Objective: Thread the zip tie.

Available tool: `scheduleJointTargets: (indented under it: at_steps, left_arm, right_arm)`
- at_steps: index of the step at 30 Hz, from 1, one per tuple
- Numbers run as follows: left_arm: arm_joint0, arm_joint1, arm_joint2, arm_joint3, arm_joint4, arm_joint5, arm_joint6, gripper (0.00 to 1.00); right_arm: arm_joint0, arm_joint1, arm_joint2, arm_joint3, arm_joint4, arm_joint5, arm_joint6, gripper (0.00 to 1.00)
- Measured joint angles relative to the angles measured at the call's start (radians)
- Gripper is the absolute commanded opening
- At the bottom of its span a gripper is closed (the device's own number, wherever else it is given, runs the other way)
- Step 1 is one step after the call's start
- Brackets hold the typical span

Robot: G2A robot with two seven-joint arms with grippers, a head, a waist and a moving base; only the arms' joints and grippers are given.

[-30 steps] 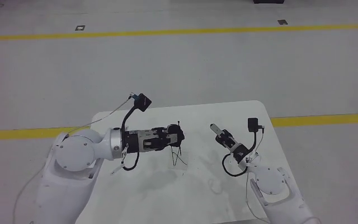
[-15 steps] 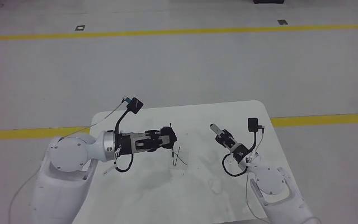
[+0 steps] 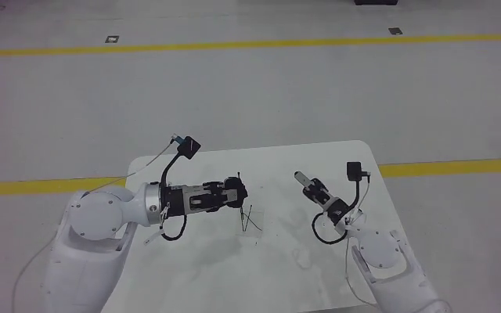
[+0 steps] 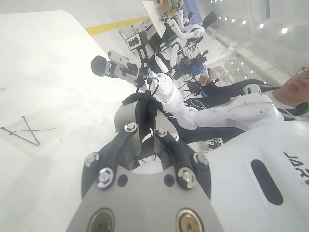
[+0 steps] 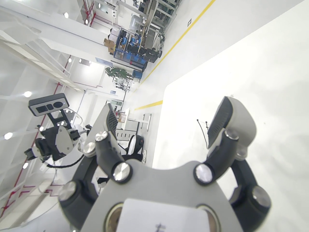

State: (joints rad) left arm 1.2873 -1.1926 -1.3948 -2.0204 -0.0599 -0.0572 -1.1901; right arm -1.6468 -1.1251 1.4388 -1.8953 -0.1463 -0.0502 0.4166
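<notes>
White table [image 3: 329, 156] carries crossed zip ties [image 3: 249, 220]; the left wrist view shows a clear sheet [image 4: 42, 119] under them. Left gripper [image 3: 237, 190] hangs just beside the ties, jaws pressed together, any hold unclear. Right gripper [image 5: 167, 103], well apart from the ties, gapes wide, empty.

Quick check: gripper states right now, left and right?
Left gripper: shut; whether it holds anything cannot be told.
Right gripper: open, empty.

zip ties [image 5: 202, 134] partly hidden behind right gripper [image 5: 166, 105], heads tiny
</notes>
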Motion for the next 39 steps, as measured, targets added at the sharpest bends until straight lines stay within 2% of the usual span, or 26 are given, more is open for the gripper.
scheduleJointTargets:
  at_steps: [5,10,17,24,27,30,34,39]
  left_arm:
    - [0.000,0.000,0.000,0.000,0.000,0.000,0.000,0.00]
    - [0.000,0.000,0.000,0.000,0.000,0.000,0.000,0.00]
    - [0.000,0.000,0.000,0.000,0.000,0.000,0.000,0.00]
    - [0.009,0.002,0.001,0.010,-0.009,0.003,0.019,0.00]
    - [0.028,0.011,-0.030,0.034,-0.020,0.000,0.016,0.00]
    - [0.062,0.023,-0.078,0.053,-0.019,-0.014,-0.010,0.00]
    - [0.123,0.039,-0.142,0.076,-0.020,-0.046,-0.035,0.00]
    - [0.171,0.053,-0.187,0.101,-0.027,-0.094,-0.055,0.00]
  right_arm:
    - [0.127,0.006,-0.026,0.101,-0.039,-0.030,0.162,1.00]
    - [0.201,0.003,-0.119,0.119,-0.115,-0.027,0.263,1.00]
    - [0.275,-0.014,-0.272,0.136,-0.190,0.075,0.326,1.00]
    - [0.277,-0.014,-0.274,0.137,-0.193,0.075,0.324,1.00]
    - [0.277,-0.014,-0.274,0.137,-0.193,0.075,0.324,1.00]
    - [0.277,-0.014,-0.274,0.137,-0.193,0.075,0.324,1.00]
    - [0.277,-0.014,-0.274,0.137,-0.193,0.075,0.324,1.00]
    - [0.277,-0.014,-0.274,0.137,-0.193,0.075,0.324,1.00]
